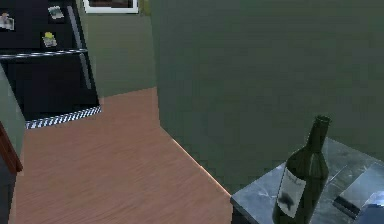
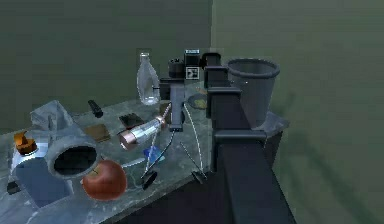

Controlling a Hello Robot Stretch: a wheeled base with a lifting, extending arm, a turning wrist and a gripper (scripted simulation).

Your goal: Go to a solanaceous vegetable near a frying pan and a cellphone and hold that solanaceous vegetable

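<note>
A red round apple (image 2: 103,180) lies on the dark marble counter (image 2: 120,118) near its front edge. Just behind it a grey pan-like vessel (image 2: 72,155) lies tipped on its side. A small dark flat thing, maybe a cellphone (image 2: 95,107), sits farther back. The arm (image 2: 228,140) reaches over the counter, and my gripper (image 2: 173,172) has its dark body (image 2: 178,100) above the clutter. Its thin fingers (image 2: 152,176) come down to the right of the apple. I cannot tell whether it holds anything.
A clear glass bottle (image 2: 148,80), a silvery cylinder (image 2: 140,135), a brown square (image 2: 97,130) and an orange-capped bottle (image 2: 25,145) crowd the counter. A grey bin (image 2: 252,85) stands at its right end. Ahead are a green wine bottle (image 1: 303,170), a black fridge (image 1: 50,60), a green wall and wooden floor (image 1: 100,160).
</note>
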